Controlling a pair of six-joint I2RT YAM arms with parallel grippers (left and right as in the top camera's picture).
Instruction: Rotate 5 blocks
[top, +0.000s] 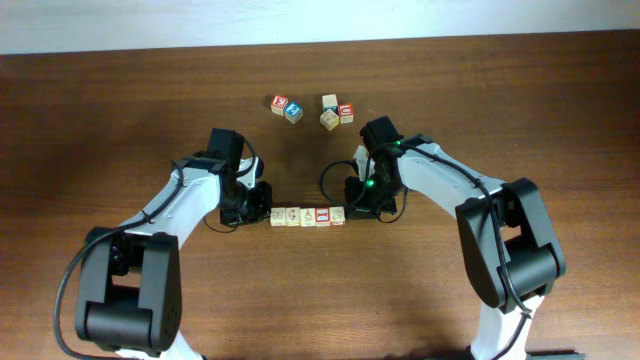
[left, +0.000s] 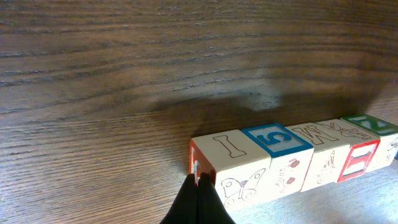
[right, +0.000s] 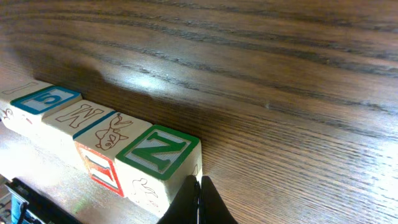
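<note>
The left end effector (left: 198, 191) is low over the dark wood worktop (top: 500, 90), its jaws fully closed with nothing between them. Its joined tip rests against the red end face of the first block (left: 231, 163), which has an outlined "I" on top and a butterfly on the side. The five blocks (top: 308, 216) of the task start at this tip and run in a straight row to the right, each one touching the next, and span the gap between the two end effectors. Second from the left tip is the blue-framed "5" block (left: 277, 139), followed by the plain-faced letter block (left: 323, 133). The fourth block (left: 362, 155) has a red-framed side. The green-framed "N" block (right: 159, 152) closes the row. The right end effector (right: 199, 190) is at the outer end face of this last block, apparently in contact with it. Its jaws are also fully closed and hold nothing. Well beyond both tips, on the far side of the worktop, lie loose cubes. Ahead of the left end effector a red-lettered cube (top: 279, 103) touches a blue cube (top: 293, 112). Ahead of the right end effector is a cluster of three cubes (top: 329, 120).
</note>
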